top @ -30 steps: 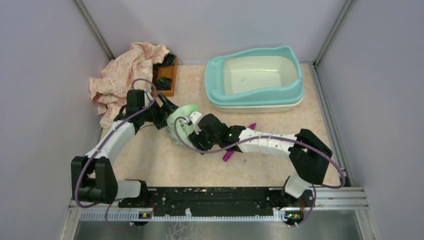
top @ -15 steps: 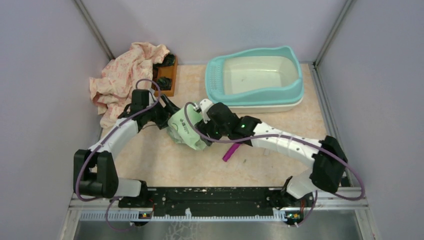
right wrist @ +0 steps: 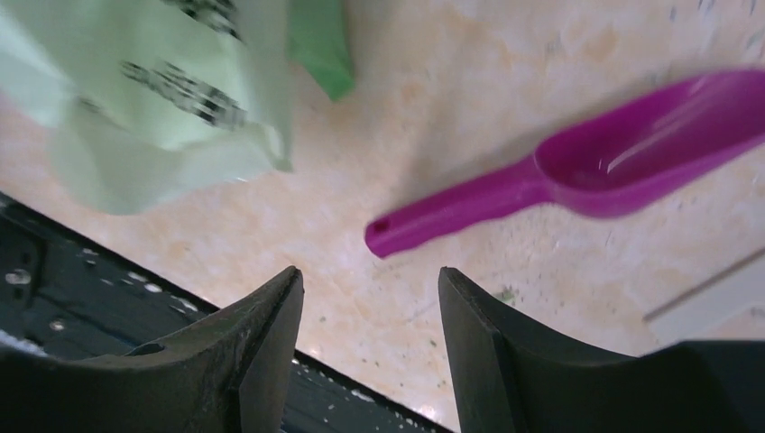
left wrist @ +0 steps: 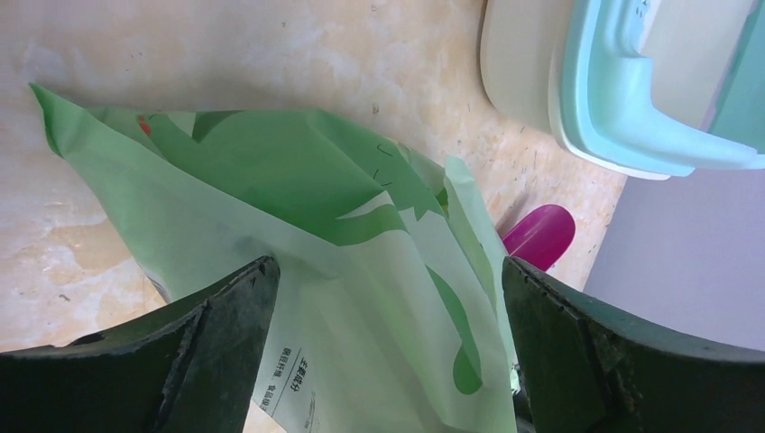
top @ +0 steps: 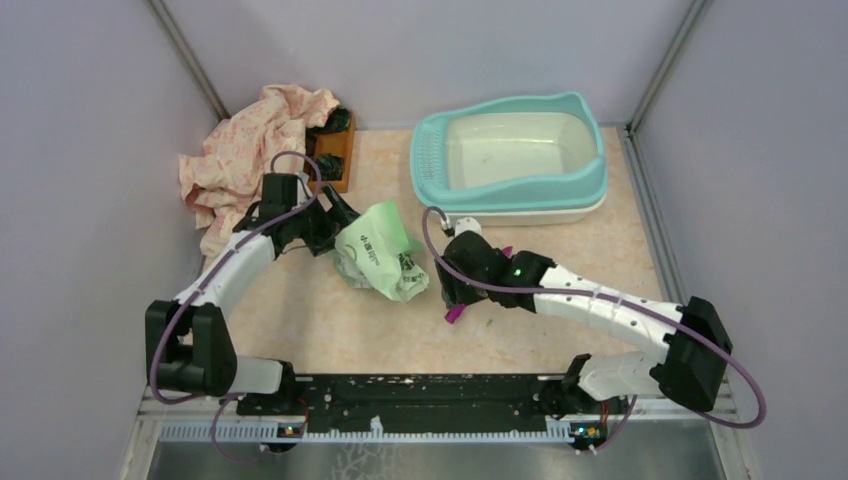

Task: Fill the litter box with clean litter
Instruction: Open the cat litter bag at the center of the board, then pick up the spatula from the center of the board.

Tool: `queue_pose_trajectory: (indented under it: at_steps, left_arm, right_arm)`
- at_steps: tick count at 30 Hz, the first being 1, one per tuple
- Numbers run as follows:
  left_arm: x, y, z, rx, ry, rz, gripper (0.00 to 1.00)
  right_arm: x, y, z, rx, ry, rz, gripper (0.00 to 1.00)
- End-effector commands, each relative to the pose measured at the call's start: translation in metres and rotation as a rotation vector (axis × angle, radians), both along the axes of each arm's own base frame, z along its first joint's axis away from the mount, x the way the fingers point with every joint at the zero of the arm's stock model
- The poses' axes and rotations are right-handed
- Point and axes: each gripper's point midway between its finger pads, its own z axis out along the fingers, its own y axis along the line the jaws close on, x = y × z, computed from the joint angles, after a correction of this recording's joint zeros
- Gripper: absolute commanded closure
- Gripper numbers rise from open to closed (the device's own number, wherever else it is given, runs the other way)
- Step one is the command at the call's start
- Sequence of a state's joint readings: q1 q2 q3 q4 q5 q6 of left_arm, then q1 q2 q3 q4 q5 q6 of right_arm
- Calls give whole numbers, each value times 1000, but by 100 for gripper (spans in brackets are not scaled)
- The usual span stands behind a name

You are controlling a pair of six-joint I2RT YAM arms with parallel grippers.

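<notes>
The left gripper (left wrist: pixel 388 280) stands with its jaws spread wide astride the pale green printed plastic bag (top: pixel 380 255), which lies crumpled on the beige table (top: pixel 330 320); no pinch on it shows. The right gripper (right wrist: pixel 370 280), partly open and holding nothing, hovers above the handle of the purple plastic scoop (right wrist: pixel 577 171). The teal-rimmed, cream-basined plastic litter box (top: pixel 520 199) sits at the back, just right of centre, its basin bare. No clean litter is visible anywhere, so filling has evidently not begun: scooping or pouring is all left to do.
</notes>
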State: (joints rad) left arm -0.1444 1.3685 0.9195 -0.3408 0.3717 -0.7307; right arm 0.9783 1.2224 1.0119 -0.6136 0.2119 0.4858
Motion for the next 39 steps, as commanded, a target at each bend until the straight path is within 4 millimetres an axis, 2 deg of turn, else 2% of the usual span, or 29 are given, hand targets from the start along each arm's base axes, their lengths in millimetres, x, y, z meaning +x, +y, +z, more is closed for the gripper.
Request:
queue_pose_trajectory:
  at_steps: [1,10,15,19,23,25,32,34,37,39]
  left_arm:
    - [-1,9,13,47,-26,-15,2]
    - [1,45,55,75,-130,56,1]
    - [-3,50,57,67,-130,63,2]
    - [-7,49,55,63,-124,54,2]
    - [-6,64,65,65,-149,98,2]
    - [-6,66,77,65,-178,105,2]
    - [-7,66,123,65,-267,94,2]
    - [-9,63,134,56,-291,77,2]
    - [-12,57,150,33,-337,38,2]
    - [-15,53,159,22,-368,18,2]
  right_arm:
    - [-8,-9,-35,28,121,-166,43]
    - [-1,-14,-70,-50,149,-244,41]
    - [5,-17,-94,-88,166,-288,39]
    - [16,-24,-104,-72,168,-333,38]
    - [31,-30,-109,-74,161,-367,37]
    - [37,-30,-111,-80,159,-368,37]
    - [44,-31,-118,-116,171,-339,57]
    - [42,-33,-117,-112,172,-326,68]
    - [39,-37,-105,-109,155,-301,85]
    - [38,-41,-90,-96,121,-279,92]
